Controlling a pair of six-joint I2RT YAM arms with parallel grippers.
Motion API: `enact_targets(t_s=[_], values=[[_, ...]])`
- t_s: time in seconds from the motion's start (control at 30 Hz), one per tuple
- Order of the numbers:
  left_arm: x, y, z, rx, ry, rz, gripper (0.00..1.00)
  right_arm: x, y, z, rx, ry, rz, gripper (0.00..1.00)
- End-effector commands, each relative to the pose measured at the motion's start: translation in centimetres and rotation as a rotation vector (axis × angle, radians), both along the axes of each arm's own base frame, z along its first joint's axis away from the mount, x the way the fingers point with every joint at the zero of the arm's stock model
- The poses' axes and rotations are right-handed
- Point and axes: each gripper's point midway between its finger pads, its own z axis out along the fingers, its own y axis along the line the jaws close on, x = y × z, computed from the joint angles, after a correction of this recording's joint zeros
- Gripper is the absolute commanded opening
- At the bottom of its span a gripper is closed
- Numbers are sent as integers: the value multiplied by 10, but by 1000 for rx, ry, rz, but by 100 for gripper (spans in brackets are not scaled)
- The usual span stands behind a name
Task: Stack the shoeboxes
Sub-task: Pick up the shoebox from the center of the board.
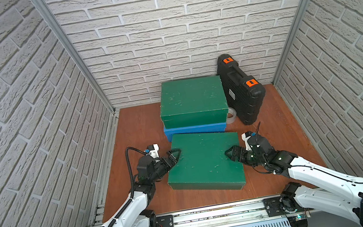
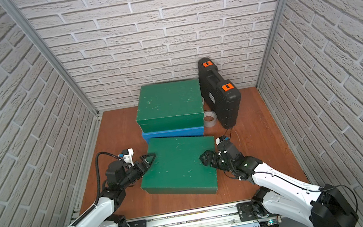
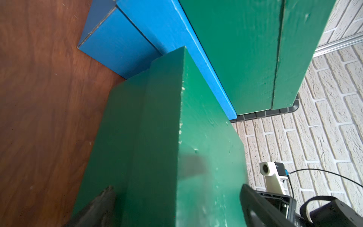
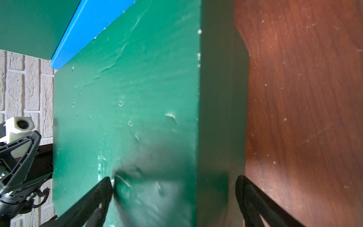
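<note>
Front green shoebox (image 1: 204, 160) spans L–R btwn left pincer (image 1: 176, 156) & right pincer (image 1: 229, 155); jaws wide astride its ends, can't tell if clamped.

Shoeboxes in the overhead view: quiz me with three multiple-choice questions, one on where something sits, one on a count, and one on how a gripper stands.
1. The far green box sits: A on the blue box; B on the black case; C on the bare floor.
2. Blue shoeboxes in view: A none; B one; C two.
3. The right gripper has its jaws: A shut tight; B wide apart astride the near green box's edge; C out of view.

Answers: A, its base rests on the blue box in both top views. B, only one box is blue, the one under the far green box. B, the right wrist view shows one finger over the box's top and one past its side.
</note>
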Motion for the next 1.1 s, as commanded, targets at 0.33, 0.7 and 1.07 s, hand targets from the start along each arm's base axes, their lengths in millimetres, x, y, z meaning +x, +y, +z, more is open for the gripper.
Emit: enact_targets(t_s=[0.33,0.7,1.07], values=[[-7,-13,-16,-40,50,-64,98,-1,15,7,29,-30,46,99],[-8,-28,1,-47,54,-100,98,-1,34,26,14,-67,104,99],[-19,-23,33,-10,79,-75,98,8,53,54,33,-111,134,99]])
